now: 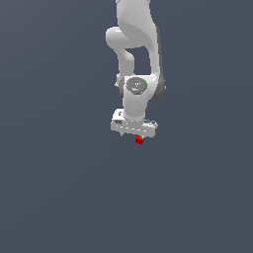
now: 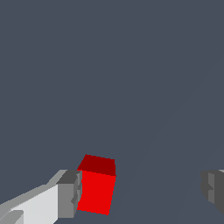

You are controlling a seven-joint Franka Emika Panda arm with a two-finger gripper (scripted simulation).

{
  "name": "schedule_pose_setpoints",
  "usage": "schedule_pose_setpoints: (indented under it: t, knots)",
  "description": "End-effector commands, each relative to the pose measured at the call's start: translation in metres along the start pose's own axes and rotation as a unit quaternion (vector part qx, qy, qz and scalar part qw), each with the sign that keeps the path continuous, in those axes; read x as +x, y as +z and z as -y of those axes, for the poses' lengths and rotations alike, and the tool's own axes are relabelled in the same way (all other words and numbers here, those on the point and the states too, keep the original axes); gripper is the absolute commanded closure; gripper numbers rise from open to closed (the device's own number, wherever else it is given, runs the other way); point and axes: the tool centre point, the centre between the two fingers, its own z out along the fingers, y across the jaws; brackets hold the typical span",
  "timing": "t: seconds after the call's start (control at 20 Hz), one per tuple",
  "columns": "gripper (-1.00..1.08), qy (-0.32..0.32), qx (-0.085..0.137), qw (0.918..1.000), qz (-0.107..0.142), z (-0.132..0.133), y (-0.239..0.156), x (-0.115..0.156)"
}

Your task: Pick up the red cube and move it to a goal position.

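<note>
The red cube [image 1: 139,140] is a tiny bright red block just under the white gripper [image 1: 135,134], near the middle of the exterior view. In the wrist view the red cube [image 2: 97,188] sits between the two fingers of the gripper [image 2: 142,192], close against one grey finger pad [image 2: 69,194]. The other fingertip [image 2: 213,189] stands far from the cube, with a wide gap of bare floor between them. The jaws are open and the cube is not clamped. Whether the cube rests on the floor cannot be told.
The white arm [image 1: 133,44] comes down from the top of the exterior view. A plain dark grey floor [image 1: 59,188] fills everything else, with no other object in sight.
</note>
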Motion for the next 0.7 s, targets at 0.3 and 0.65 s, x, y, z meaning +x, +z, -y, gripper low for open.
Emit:
schedule_pose_setpoints:
  t: [0.3,0.65]
  knots:
    - [-0.92,0.067,0.004,0.9978,0.000,0.026,0.046,-0.027]
    - [-0.92,0.092,0.006,0.9957,0.001,0.037,0.064,-0.035]
